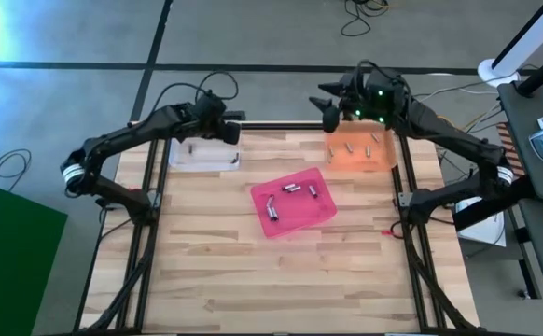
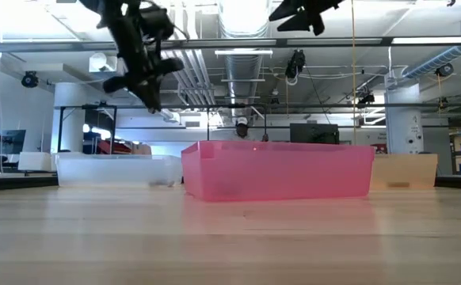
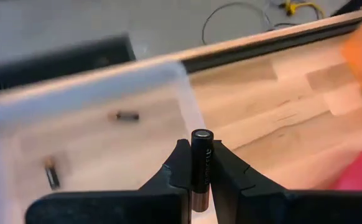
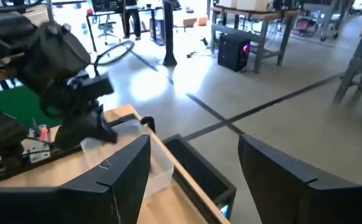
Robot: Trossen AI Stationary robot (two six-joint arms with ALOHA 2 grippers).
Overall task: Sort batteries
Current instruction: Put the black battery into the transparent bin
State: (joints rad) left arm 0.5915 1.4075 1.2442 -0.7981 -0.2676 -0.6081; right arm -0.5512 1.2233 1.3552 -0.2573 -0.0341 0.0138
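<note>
The left gripper (image 3: 201,177) is squeezed tight on one battery (image 3: 201,163). The battery sticks up between the two fingers, with its round end on top and its long side running along the fingers. The gripper hangs over the clear tray (image 1: 203,155), close to the tray's wall that faces the middle of the table (image 1: 281,280). The tray sits near the table's far left corner. So the place to drop the battery is right under the gripper, and I think the next move is just to go down a bit and let go.

Two batteries already lie flat in the clear tray. One battery in the tray (image 3: 127,116) is near its far wall and another battery there (image 3: 51,173) is off to one side. Neither looks to be right under the held one, so nothing seems to block the drop.

The pink tray (image 1: 293,202) sits in the middle of the table with a few loose batteries (image 1: 292,189) still in it. The orange tray (image 1: 357,150) is near the far right corner and also holds some.

The right gripper (image 4: 193,177) has its fingers wide apart and holds nothing. It waits high above the far edge, near the orange tray.
</note>
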